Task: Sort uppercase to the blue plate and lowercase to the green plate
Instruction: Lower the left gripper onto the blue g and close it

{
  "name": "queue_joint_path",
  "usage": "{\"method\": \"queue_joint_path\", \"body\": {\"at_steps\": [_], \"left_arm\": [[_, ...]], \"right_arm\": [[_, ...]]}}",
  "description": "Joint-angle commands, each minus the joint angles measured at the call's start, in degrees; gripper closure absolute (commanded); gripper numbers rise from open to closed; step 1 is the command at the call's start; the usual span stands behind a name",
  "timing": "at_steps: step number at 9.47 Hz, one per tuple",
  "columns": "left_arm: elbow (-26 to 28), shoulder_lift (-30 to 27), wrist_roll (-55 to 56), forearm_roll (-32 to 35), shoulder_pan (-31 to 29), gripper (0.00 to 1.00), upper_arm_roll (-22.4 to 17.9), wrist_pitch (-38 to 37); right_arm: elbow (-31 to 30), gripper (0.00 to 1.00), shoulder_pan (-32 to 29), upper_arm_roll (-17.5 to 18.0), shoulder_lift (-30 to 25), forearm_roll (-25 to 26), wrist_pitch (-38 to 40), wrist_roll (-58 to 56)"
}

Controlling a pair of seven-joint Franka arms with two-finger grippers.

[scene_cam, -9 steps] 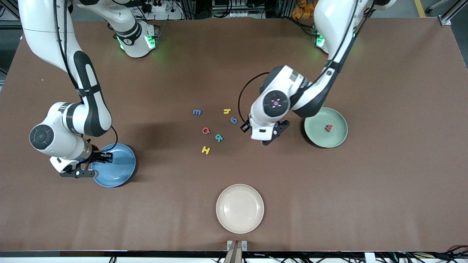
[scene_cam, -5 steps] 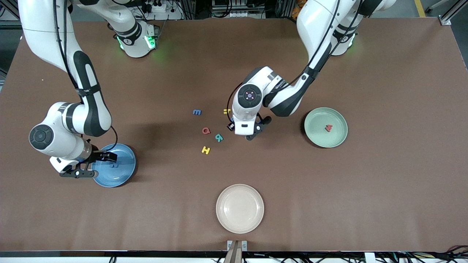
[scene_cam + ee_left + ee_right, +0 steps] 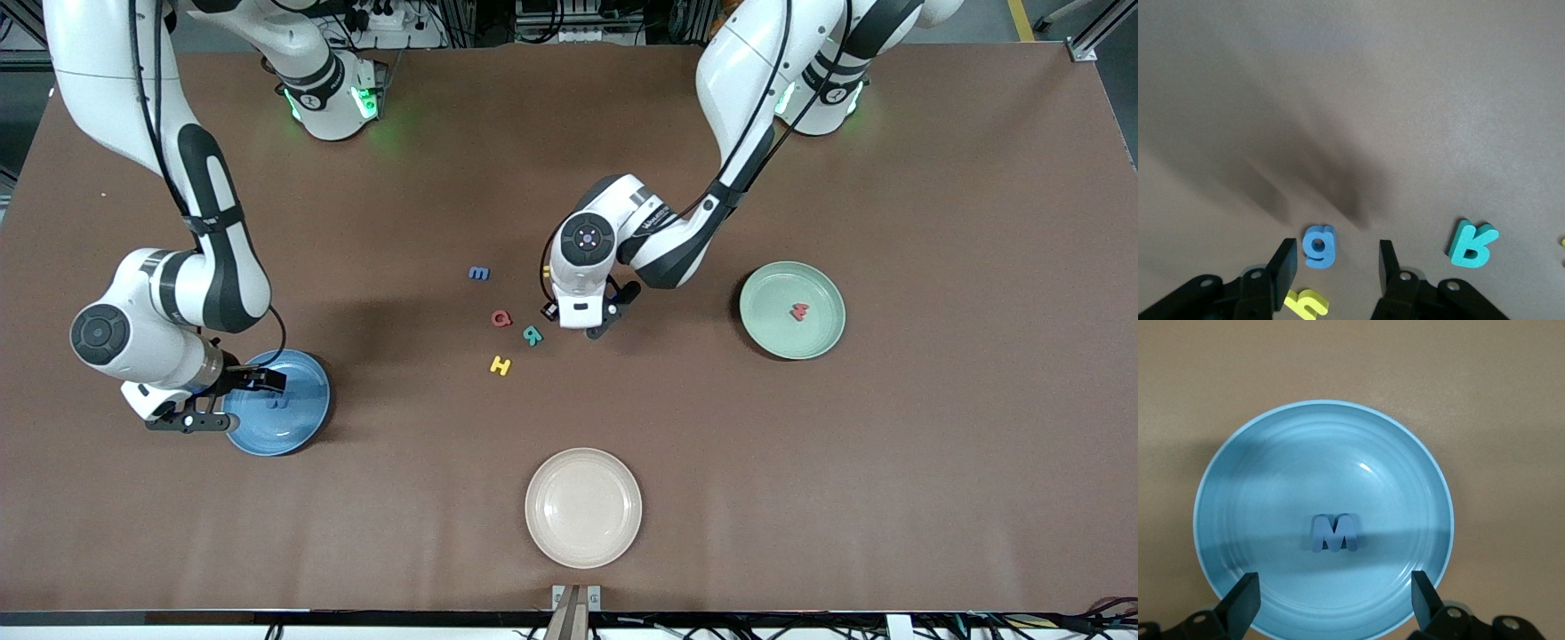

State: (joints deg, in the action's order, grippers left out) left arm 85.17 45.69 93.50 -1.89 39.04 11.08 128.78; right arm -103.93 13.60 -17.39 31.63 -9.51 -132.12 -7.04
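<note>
My left gripper is open low over the table, with the blue g between its fingers and the yellow h by one finger. The teal R lies beside them. In the front view the left hand hides g and h. The blue m, red Q, teal R and yellow H lie mid-table. The red m/w lies in the green plate. My right gripper is open over the blue plate, which holds the blue W.
A cream plate sits near the table's front edge, nearer the front camera than the letters. The blue plate is at the right arm's end and the green plate at the left arm's end.
My left arm has swung from beside the green plate to over the g and h. The blue W has come into view lying in the blue plate; the right arm stays put.
</note>
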Motion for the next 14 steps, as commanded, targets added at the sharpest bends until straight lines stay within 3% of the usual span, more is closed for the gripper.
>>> {"method": "queue_joint_path", "body": {"at_steps": [1,14], "left_arm": [[-1.5,1.9,5.0,4.3,1.0,0.42,-0.3,1.9],[-0.7,3.5,8.6,3.8,1.7,0.43,0.4,1.6]], "right_arm": [[-0.1,0.0,-0.9,0.8,-0.8,0.5,0.6,-0.5],[-0.1,0.0,-0.6,0.8,-0.8,0.5,1.2,-0.6]]}}
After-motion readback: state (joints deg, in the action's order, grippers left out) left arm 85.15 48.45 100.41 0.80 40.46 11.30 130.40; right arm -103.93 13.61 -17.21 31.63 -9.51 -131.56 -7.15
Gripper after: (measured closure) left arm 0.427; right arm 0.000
